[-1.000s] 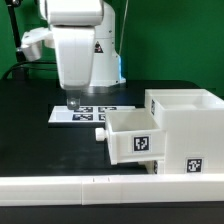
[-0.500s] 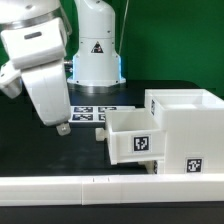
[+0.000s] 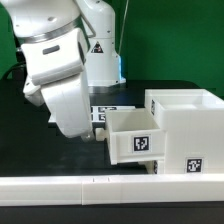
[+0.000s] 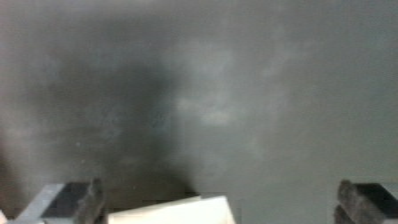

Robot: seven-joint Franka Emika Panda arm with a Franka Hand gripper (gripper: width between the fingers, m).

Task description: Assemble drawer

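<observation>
Exterior view: one white robot arm (image 3: 60, 75) leans over a black table (image 3: 25, 150), its lower end close beside the drawer unit. One large hollow housing (image 3: 185, 125) stands at the exterior view's right, open on top, with one square tag (image 3: 194, 166) visible on its front face. One small tray (image 3: 133, 136) projects from the housing toward the exterior view's left, partly pushed in; it carries one square tag (image 3: 142, 142) on its front, and one small knob (image 3: 100, 133) sticks out from its side, just beside the arm. Behind the arm, part of the marker board (image 3: 108, 112) lies flat on the table. One long low white rail (image 3: 100, 186) crosses the foreground. A green backdrop (image 3: 170, 40) closes the scene. Wrist view: the gripper (image 4: 217, 205) shows two dark fingertips (image 4: 63, 200) spread well apart above the dark table, nothing pinched between them; one pale corner (image 4: 178, 210) of a white part lies in the gap, too blurred to identify
</observation>
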